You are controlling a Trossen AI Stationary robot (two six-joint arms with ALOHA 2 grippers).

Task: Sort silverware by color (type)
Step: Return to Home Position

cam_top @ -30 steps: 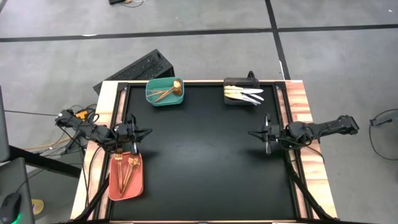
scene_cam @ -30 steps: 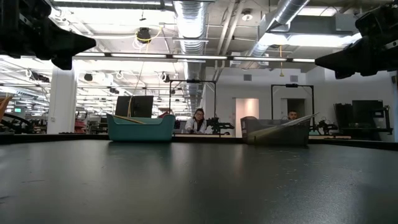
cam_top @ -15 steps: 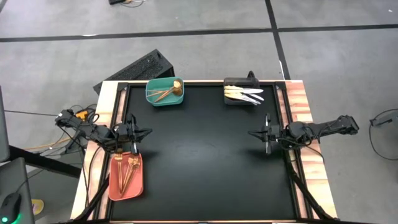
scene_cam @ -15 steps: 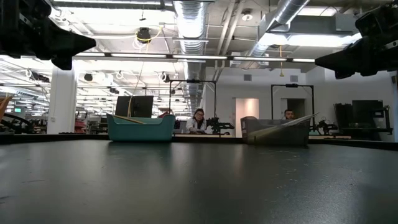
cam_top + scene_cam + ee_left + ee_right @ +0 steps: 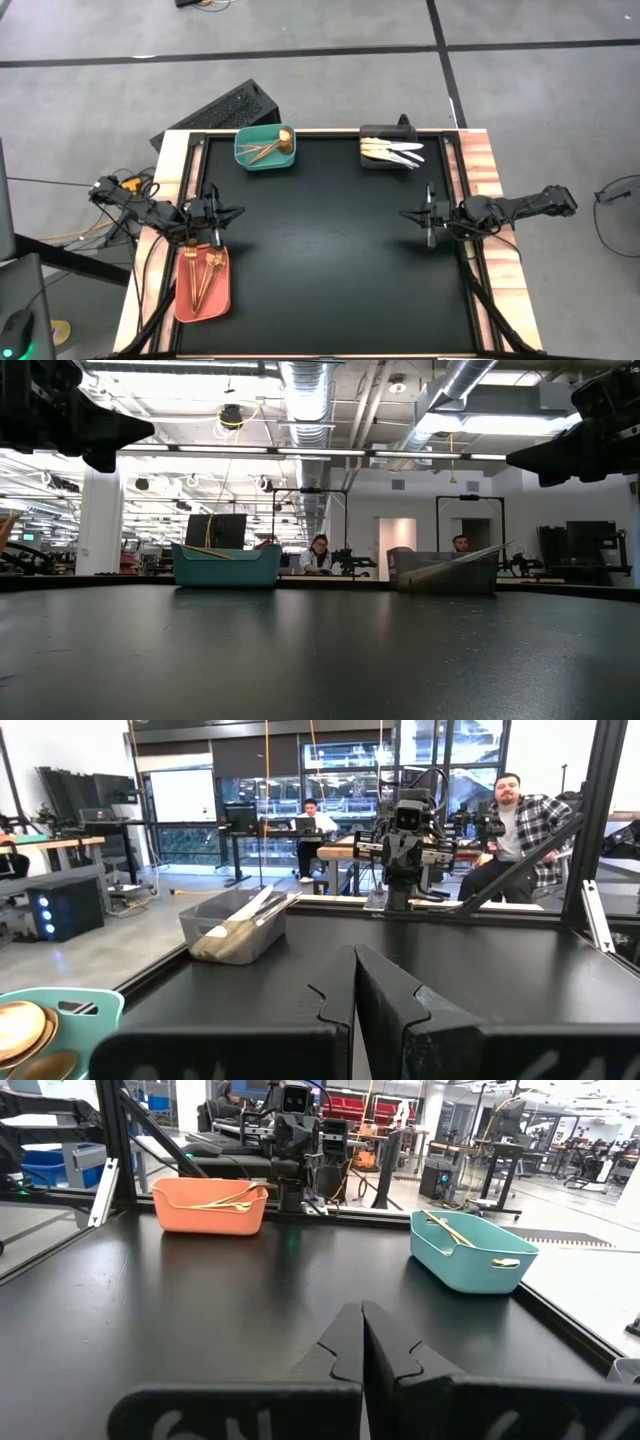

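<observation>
Black table [image 5: 330, 250], seen from above. The left gripper [image 5: 238, 212] and right gripper [image 5: 404, 213] hang at opposite edges, jaws pressed together, holding nothing. Gold spoons [image 5: 270, 148] lie in the teal bin [image 5: 262, 164], gold forks [image 5: 200, 275] in the salmon bin [image 5: 221, 296], white knives [image 5: 392, 151] in the black bin [image 5: 380, 130]. They look light, stiff and slippery, and are best pinched mid-handle.

- A robotics lab in a big open industrial hall: bare silver ducts [image 5: 300, 390] and strip lights [image 5: 300, 452] hang from an exposed ceiling.
- People [image 5: 320, 550] sit at desks [image 5: 60, 843] behind the table [image 5: 320, 650] (one in a plaid shirt [image 5: 520, 820]), among monitors [image 5: 215, 530] and workbenches [image 5: 510, 1145].
- Grey concrete floor [image 5: 300, 25] with dark seams surrounds the table; a black computer tower lies off its 11 o'clock corner, cables [image 5: 75, 237] at 9 o'clock.
</observation>
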